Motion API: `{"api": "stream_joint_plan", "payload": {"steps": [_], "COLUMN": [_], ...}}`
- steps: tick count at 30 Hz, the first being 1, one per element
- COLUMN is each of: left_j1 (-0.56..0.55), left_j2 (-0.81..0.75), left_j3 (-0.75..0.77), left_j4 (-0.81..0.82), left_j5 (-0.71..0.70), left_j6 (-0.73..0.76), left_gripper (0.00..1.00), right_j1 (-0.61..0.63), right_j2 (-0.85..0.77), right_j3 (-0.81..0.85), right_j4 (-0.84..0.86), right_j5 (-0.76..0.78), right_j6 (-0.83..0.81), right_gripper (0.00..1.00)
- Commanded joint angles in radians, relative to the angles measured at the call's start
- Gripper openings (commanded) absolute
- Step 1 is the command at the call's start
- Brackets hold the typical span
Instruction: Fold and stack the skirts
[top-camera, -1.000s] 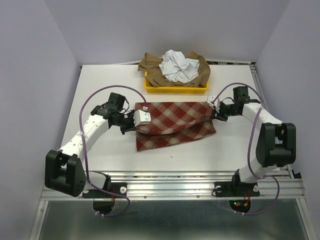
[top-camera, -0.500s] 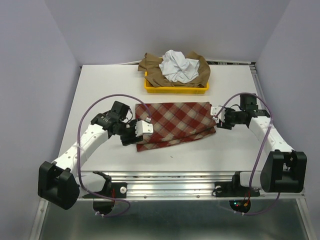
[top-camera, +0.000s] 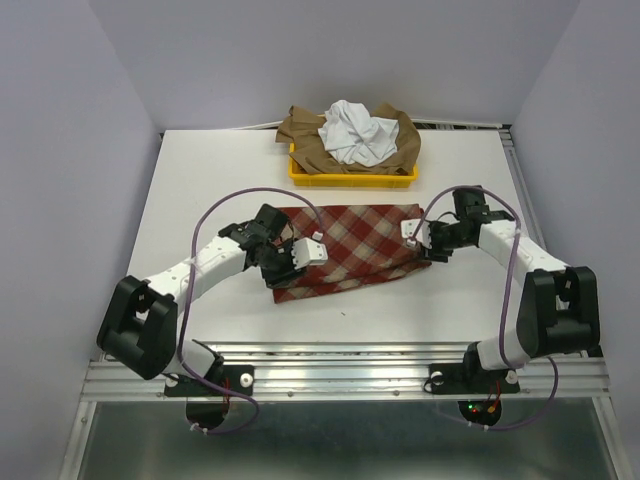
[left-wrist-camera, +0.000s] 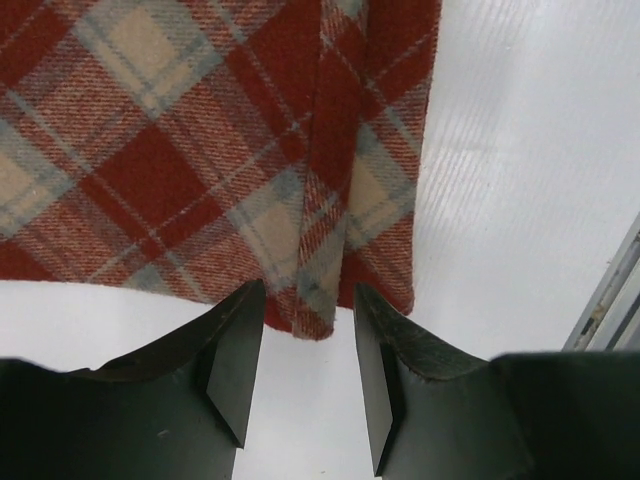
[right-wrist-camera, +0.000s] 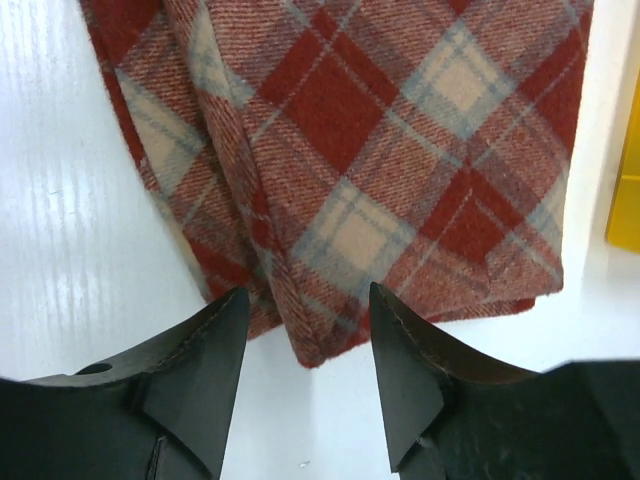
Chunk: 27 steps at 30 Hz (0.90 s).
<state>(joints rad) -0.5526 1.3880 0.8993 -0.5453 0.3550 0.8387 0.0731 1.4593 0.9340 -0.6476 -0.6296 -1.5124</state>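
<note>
The red-and-beige checked skirt (top-camera: 352, 245) lies folded flat on the white table, one layer over another. My left gripper (top-camera: 310, 250) is at its left edge and open; in the left wrist view the skirt (left-wrist-camera: 200, 150) ends in a corner just between the tips of the left gripper (left-wrist-camera: 307, 300), ungripped. My right gripper (top-camera: 412, 230) is open at the right edge. In the right wrist view the skirt (right-wrist-camera: 380, 130) has a folded corner sitting between the tips of the right gripper (right-wrist-camera: 307, 295). The white skirt (top-camera: 357, 132) lies crumpled on the tan-brown skirt (top-camera: 305, 140).
A yellow tray (top-camera: 350, 178) at the table's back holds the white and tan-brown skirts; its corner (right-wrist-camera: 625, 200) shows in the right wrist view. A metal rail (top-camera: 350, 365) runs along the near edge. Purple walls close in left and right.
Both grippers have opened and let go of the checked skirt, which still lies folded in a band. Both arms have shifted slightly, the left one lower, along its side edges.
</note>
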Motion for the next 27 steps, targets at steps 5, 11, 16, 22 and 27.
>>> {"api": "stream_joint_plan", "payload": {"steps": [5,11,16,22,27], "left_j1": [-0.024,-0.04,-0.044,-0.046,-0.046], "left_j2": [0.058,0.086,0.132,0.146,0.125], "left_j3": [-0.034,-0.049,-0.06,-0.053,-0.019], "left_j4": [0.076,0.082,0.119,0.114,0.078], "left_j5": [-0.062,-0.082,-0.126,-0.131,-0.119], "left_j6": [-0.018,0.008,-0.012,-0.004,-0.007], "left_gripper": [0.52,0.5,0.43,0.2,0.0], "right_j1": [0.03,0.039,0.048,0.067,0.067], "right_j2": [-0.001,-0.001,-0.001,0.006,0.001], "right_j3": [-0.076,-0.101,-0.133,-0.156,-0.118], "right_j4": [0.123,0.146,0.187,0.226,0.235], "right_j5": [0.074,0.103,0.122,0.137,0.14], "right_j6": [-0.081,-0.103,-0.129,-0.129,-0.085], "right_gripper": [0.55,0.5,0.47,0.33,0.07]}}
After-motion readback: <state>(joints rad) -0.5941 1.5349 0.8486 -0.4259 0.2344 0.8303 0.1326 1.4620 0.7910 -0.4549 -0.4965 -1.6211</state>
